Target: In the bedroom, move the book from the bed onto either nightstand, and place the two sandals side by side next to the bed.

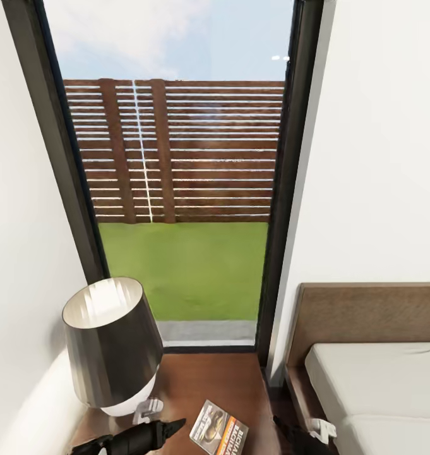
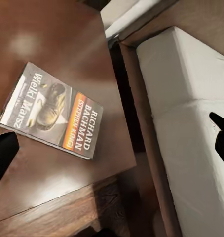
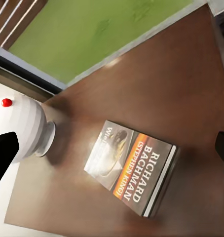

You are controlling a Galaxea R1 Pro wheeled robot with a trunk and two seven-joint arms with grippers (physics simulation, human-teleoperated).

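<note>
The book (image 1: 218, 427) lies flat on the dark brown nightstand (image 1: 215, 379), cover up, near its front edge. The orange band and white lettering are plain in the left wrist view (image 2: 55, 111) and the right wrist view (image 3: 131, 168). My left gripper (image 1: 167, 428) hovers just left of the book, open, with its dark fingertips (image 2: 3, 153) spread wide. My right gripper (image 1: 293, 435) hangs over the gap between nightstand and bed (image 1: 379, 385), open, nothing between its fingers (image 3: 3, 153). The sandals are out of view.
A lamp (image 1: 113, 347) with a dark shade and white base (image 3: 28, 126) stands on the nightstand's left side. Behind it is a tall dark-framed window (image 1: 177, 189) onto grass and a fence. White walls flank the window, and the headboard (image 1: 366, 309) rises at right.
</note>
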